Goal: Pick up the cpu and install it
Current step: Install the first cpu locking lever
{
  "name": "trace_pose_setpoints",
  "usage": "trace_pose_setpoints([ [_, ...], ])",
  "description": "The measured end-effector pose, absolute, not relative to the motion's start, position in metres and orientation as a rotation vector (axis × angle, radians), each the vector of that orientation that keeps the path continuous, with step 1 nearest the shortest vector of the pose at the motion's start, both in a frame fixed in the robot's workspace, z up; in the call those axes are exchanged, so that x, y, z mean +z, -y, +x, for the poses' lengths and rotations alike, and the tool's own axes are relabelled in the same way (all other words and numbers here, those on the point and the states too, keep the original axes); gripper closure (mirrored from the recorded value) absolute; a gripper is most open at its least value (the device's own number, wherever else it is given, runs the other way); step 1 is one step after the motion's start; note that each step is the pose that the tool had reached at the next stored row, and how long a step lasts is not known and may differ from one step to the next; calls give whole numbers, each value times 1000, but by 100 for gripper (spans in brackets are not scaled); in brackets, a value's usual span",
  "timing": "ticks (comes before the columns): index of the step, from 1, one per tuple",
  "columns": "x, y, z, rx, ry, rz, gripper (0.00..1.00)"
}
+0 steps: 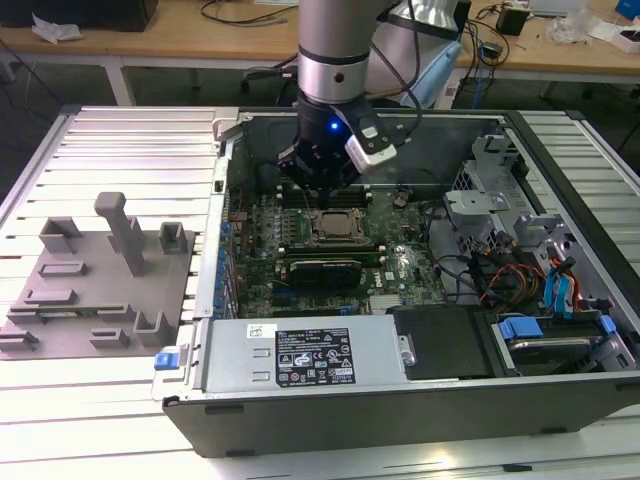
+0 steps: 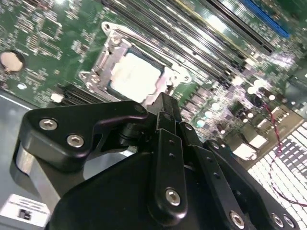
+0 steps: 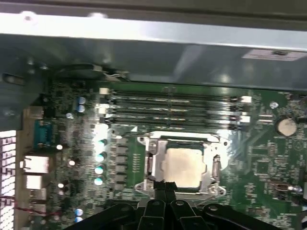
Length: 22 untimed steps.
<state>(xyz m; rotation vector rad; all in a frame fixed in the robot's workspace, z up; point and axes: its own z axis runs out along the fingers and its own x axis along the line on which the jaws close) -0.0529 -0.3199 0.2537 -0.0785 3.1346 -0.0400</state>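
The cpu (image 1: 338,226) is a square chip with a silvery top. It lies flat inside the metal socket frame (image 3: 148,165) on the green motherboard of the open computer case. In both wrist views the cpu (image 2: 135,76) (image 3: 184,165) sits just beyond the fingertips. My gripper (image 1: 322,200) hangs close above the socket's edge, pointing down. Its black fingers (image 3: 160,188) are drawn together with nothing between them, so the gripper (image 2: 163,101) (image 3: 165,184) is shut and apart from the chip.
A long black expansion card (image 1: 322,270) lies just in front of the socket, and memory slots (image 3: 172,108) run behind it. The power supply (image 1: 300,355) and drive cages (image 1: 520,250) crowd the case. A grey fixture plate (image 1: 100,290) with blocks is at the exterior view's left.
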Motion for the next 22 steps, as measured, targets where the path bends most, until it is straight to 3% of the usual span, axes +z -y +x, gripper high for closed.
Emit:
trace_pose_setpoints([
  [10, 254, 320, -83, -39, -3134, -78, 89],
  [13, 254, 320, -89, -12, -3133, -78, 89],
  [17, 254, 320, -94, 78, -3129, -78, 89],
  [22, 254, 320, -98, 290, -3110, -76, 89],
])
